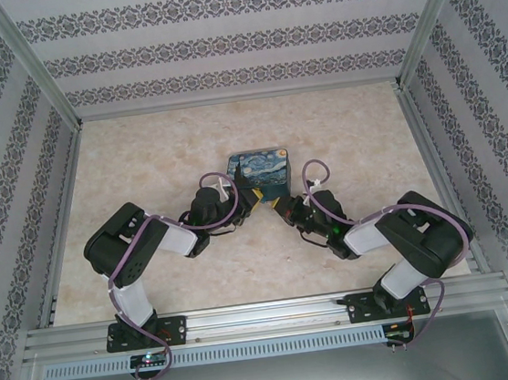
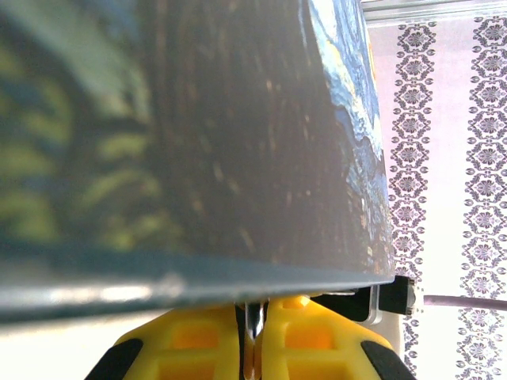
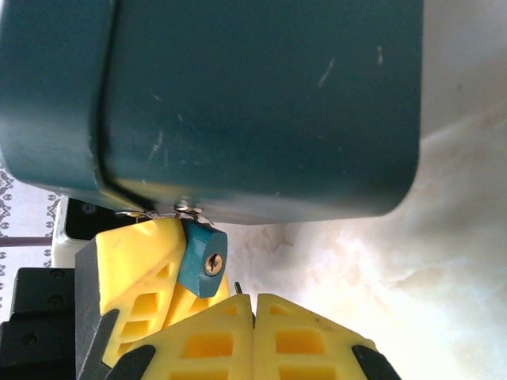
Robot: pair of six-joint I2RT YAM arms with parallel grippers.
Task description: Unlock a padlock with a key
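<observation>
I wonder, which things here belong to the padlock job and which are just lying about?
Job: padlock; dark tip, probably the key, above the right gripper; left gripper, pinching a thin silvery piece; tin box the padlock hangs on.
Just there: table; patterned walls; aluminium frame.

The blue painted rectangular tin box (image 1: 261, 169) walls off the way forward at table centre. Yellow fingers (image 3: 131, 269) of the left gripper (image 2: 253, 321) crowd one side of the small blue padlock (image 3: 202, 261) (apparently touching); its other side opens onto bare pale marble tabletop (image 3: 380, 285).
</observation>
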